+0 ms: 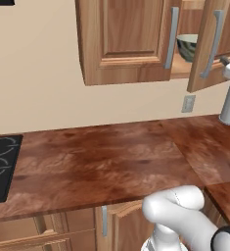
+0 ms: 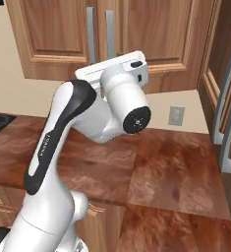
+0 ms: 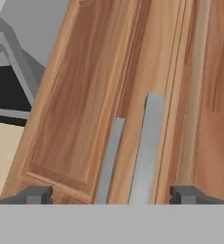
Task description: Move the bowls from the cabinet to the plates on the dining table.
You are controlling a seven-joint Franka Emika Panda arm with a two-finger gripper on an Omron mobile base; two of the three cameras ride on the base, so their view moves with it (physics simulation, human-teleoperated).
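Claw (image 3: 111,194) spread and released at the cabinet (image 1: 126,44) handle (image 3: 144,147); with the door ajar, it should enter level toward the shelved bowl (image 1: 187,46).

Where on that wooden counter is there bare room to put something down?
The counter lies bare from the black stovetop at its left across to the wall socket. In the right base view, the stretch below the socket and beside the tall cupboards is bare too. Up at the cabinet, the half-open door crowds the bowl.
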